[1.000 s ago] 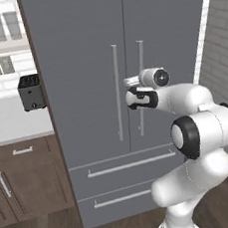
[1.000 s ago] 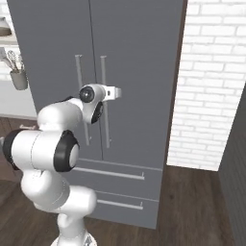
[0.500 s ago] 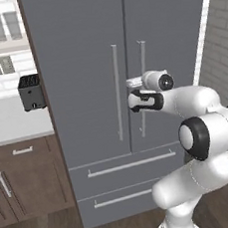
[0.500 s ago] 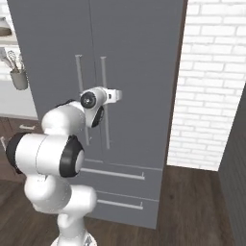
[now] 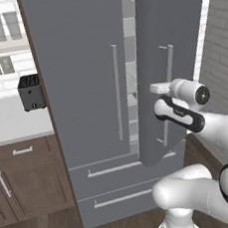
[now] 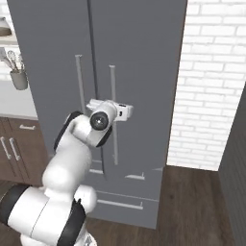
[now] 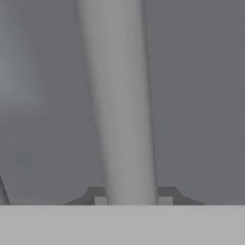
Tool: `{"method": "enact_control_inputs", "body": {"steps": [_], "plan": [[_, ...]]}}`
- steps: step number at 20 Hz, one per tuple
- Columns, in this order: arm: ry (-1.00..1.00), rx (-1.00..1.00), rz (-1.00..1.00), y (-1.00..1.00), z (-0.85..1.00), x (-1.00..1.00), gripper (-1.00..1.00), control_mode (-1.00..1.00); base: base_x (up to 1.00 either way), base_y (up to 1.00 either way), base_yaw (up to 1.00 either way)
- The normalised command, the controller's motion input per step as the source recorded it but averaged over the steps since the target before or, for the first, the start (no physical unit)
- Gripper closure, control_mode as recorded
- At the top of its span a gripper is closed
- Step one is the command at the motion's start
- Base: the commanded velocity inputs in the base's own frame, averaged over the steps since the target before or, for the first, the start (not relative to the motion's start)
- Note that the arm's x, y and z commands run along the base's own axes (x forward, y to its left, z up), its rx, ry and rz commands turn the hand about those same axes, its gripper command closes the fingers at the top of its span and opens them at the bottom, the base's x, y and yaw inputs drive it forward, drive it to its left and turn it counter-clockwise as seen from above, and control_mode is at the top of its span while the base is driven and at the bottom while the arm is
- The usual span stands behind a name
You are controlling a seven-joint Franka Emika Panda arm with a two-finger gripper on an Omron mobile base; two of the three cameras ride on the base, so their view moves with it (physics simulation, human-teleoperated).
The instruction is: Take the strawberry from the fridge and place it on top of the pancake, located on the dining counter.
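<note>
Gripping the silver bar handle (image 7: 119,95) of the right door (image 5: 169,54) of the fridge (image 5: 78,90), with the hand (image 7: 130,197) clenched on that handle, one finger tip (image 7: 98,196) on either side of the bar in the hand view

Holding at mid-height on the fridge front, the hand (image 5: 164,87) pressing against the handle (image 5: 168,69) seen from the left base view, and the hand (image 6: 126,111) sitting on the handle (image 6: 113,115) seen from the right base view

Standing ajar, the right door swinging out from the fridge body, a narrow gap (image 5: 131,59) showing between it and the left door (image 5: 76,75), with pale shelf edges glimpsed inside; contents too small and hidden to make out, so cannot tell where the strawberry is lying

Staying flush with the body, the left door with its own vertical bar handle (image 5: 117,93), and the two lower drawers (image 5: 119,185) below, each shut with a horizontal bar

Standing to the left of the fridge, a worktop (image 5: 12,122) on brown cabinets (image 5: 24,186), carrying a dark toaster (image 5: 31,92) near the fridge side

Rising to the right of the fridge, a white brick wall (image 6: 211,86) over a dark wood floor (image 6: 197,206); a grey utensil holder (image 6: 18,77) sitting on the worktop at far left in the right base view
</note>
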Motion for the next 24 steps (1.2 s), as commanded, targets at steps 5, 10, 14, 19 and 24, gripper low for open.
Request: {"method": "enact_control_inputs", "body": {"steps": [5, 10, 14, 19, 24], "plan": [[0.01, 0.06, 0.10, -0.49, -0.14, -0.73, -1.00, -1.00, 0.00, 0.00, 0.00], [0.02, -0.05, 0.02, 0.00, -0.16, -0.12, -1.00, -1.00, 0.00, 0.00, 0.00], [-0.19, -0.09, 0.21, -0.19, 0.00, -0.65, -1.00, -1.00, 0.00, 0.00, 0.00], [-0.16, -0.03, 0.20, -0.43, 0.00, -0.80, -1.00, -1.00, 0.00, 0.00, 0.00], [-0.08, -0.10, -0.09, 0.24, 0.13, -0.95, -1.00, -1.00, 0.00, 0.00, 0.00]]}}
